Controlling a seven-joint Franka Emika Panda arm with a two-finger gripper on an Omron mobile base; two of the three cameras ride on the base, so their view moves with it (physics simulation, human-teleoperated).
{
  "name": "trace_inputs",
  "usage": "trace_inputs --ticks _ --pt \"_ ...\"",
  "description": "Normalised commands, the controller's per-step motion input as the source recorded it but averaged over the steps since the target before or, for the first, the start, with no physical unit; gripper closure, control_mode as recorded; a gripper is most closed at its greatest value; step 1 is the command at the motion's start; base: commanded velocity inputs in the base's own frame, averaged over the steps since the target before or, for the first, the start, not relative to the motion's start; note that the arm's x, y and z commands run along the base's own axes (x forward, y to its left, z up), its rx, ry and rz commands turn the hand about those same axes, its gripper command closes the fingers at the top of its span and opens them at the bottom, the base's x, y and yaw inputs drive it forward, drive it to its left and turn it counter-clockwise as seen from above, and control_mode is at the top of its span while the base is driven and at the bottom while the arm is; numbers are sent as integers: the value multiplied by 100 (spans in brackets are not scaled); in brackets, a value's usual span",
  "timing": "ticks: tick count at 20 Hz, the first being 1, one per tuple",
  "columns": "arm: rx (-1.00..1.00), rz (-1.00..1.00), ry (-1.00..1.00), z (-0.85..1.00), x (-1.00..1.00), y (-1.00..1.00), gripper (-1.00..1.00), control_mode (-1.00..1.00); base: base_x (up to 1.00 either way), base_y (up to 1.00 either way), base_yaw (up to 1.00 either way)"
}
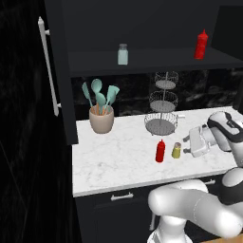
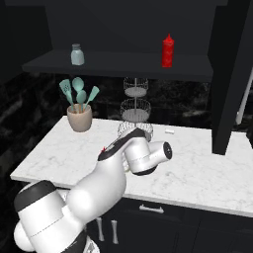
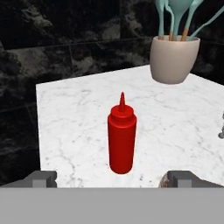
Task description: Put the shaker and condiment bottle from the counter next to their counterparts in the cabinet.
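The red condiment bottle (image 1: 160,151) stands upright on the white marble counter (image 1: 109,161), and the yellow-olive shaker (image 1: 176,150) is just to its right. My gripper (image 1: 187,144) hovers low at the shaker's right side and points at both. In the hand view the condiment bottle (image 3: 122,140) stands straight ahead, centred between the wide-apart fingertips (image 3: 42,179), so the gripper (image 3: 113,180) is open and holds nothing. In the open black cabinet (image 1: 142,61), the pale blue-green shaker (image 1: 123,54) and the second red bottle (image 1: 201,45) stand far apart on the shelf.
A beige jar of teal utensils (image 1: 101,117) stands at the back left of the counter, and a tiered wire basket (image 1: 161,114) behind the bottle. The cabinet door (image 1: 61,71) with its white bar handle (image 1: 47,66) hangs open at the left. A second door (image 2: 232,74) hangs at the right.
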Motion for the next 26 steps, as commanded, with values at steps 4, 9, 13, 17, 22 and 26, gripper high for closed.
trace_inputs --ticks 4,9,13,17,22,26 --pt "0 3 0 -26 24 0 -100 -100 0 0 0" --pt "0 4 0 -19 26 -3 -100 -100 0 0 0" --pt "0 3 0 -10 34 -18 -100 -100 0 0 0" --pt "0 3 0 -9 29 -24 -100 -100 0 0 0" --pt "0 4 0 -12 23 -16 -100 -100 0 0 0" --pt "0 8 0 -26 5 0 -100 -100 0 0 0"
